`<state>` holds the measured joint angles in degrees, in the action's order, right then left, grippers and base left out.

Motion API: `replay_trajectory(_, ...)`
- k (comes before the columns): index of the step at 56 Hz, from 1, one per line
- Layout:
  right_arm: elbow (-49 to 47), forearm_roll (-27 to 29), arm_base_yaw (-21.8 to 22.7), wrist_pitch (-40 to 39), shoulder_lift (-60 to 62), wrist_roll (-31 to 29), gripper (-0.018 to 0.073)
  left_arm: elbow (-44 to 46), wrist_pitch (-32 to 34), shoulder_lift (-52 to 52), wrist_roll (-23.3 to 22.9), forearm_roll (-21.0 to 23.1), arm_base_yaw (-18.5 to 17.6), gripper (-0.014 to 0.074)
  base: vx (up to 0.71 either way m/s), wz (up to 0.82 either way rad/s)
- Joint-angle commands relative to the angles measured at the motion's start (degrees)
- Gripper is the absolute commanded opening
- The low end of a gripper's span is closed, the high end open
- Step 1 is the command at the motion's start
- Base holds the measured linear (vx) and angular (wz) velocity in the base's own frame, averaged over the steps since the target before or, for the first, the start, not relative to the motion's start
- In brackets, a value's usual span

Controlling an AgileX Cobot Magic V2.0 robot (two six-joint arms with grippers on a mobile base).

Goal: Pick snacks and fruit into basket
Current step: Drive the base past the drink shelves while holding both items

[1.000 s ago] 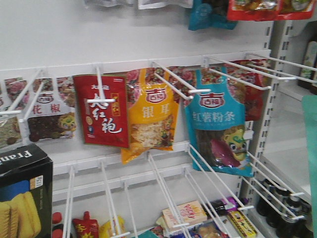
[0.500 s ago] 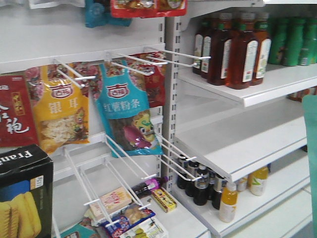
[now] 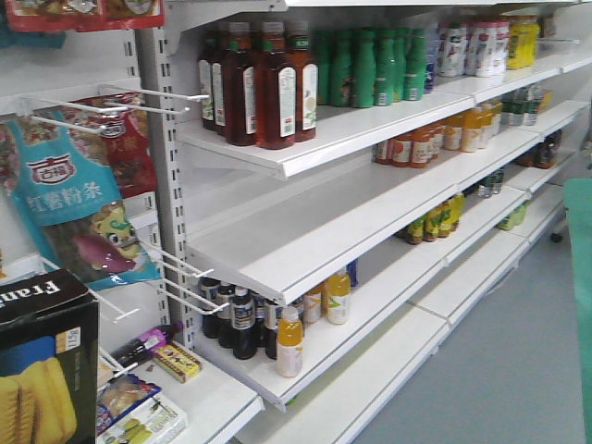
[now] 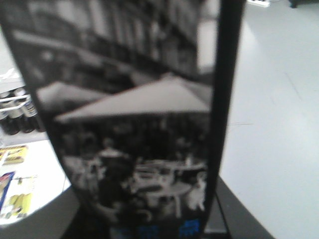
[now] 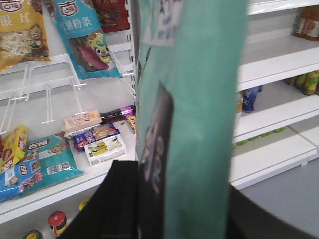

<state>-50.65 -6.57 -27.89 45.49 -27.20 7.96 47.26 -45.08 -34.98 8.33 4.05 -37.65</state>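
Snacks of both kinds are already off the shelves and carried. The black Fran box [image 3: 44, 370] stands upright at the lower left of the front view and fills the left wrist view. There its lower end is clamped by the left gripper [image 4: 149, 226], whose dark jaws show on either side at the bottom edge. The teal pouch [image 5: 199, 99] runs up the centre of the right wrist view, its lower end pinched in the right gripper [image 5: 184, 219]. In the front view only a teal strip of it is seen at the right edge.

Behind them, a blue hanging packet [image 3: 74, 208] is seen at the upper left of the front view, brown bottles [image 3: 259, 88] on the white shelves [image 3: 305, 236], and bare floor [image 3: 499, 370] at the lower right.

The picking step is judged done and the carrying step in hand. No basket and no fruit can be made out, so the basket must first be brought into view, then each snack lowered in and released.
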Motion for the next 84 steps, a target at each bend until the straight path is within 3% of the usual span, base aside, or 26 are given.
replay_trajectory(1, -2.01, -0.68, -0.08, -5.31, -0.43, -0.78, -0.0007, 2.3, 5.21, -0.09, -0.07, 0.33, 0.05, -0.0008, -0.12, -0.45)
replay_trajectory(84, -2.01, -0.68, -0.08, -5.31, -0.43, -0.78, -0.0007, 2.3, 5.21, -0.09, -0.07, 0.33, 0.05, -0.0008, -0.08, -0.39)
